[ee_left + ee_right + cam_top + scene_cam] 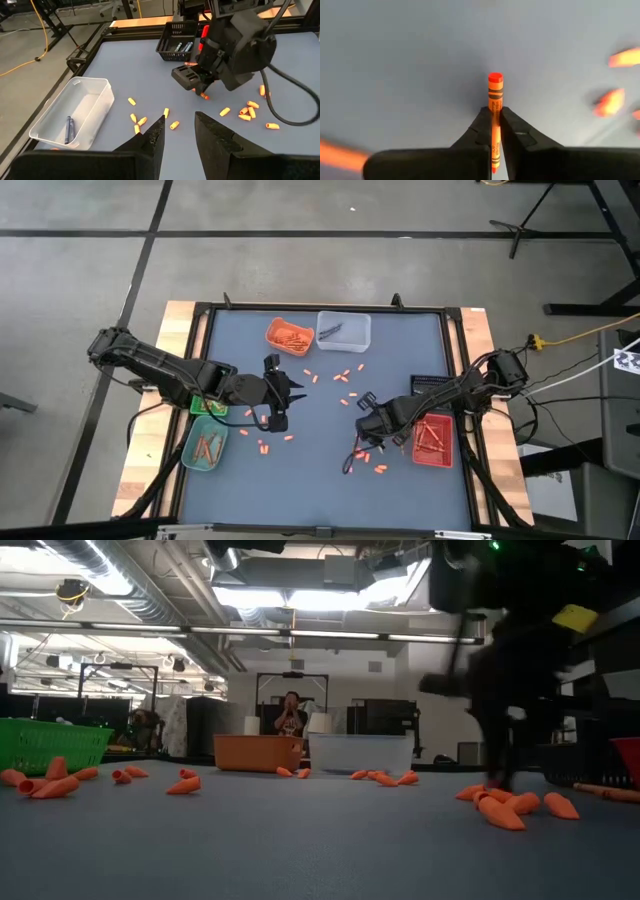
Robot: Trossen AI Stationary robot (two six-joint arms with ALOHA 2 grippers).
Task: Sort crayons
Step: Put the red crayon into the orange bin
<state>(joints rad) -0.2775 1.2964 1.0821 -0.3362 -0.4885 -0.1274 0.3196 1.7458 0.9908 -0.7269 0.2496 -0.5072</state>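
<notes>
Crayon (495, 107): a thin orange paper-wrapped stick, sitting pinched between the right gripper (495, 131) fingers.
Right gripper: reaching low over the blue mat (320, 480), right of centre, clenching that crayon.
Left gripper (177, 131): hovering left of centre, fingers standing apart, gripping nothing.
Clear tray (75, 112): smooth plastic, holding two dark crayons.

Orange caps (342, 385) lie scattered mid-frame on the blue table (400, 360); the left gripper (279, 418) and right gripper (357, 448) hover above them.
</notes>
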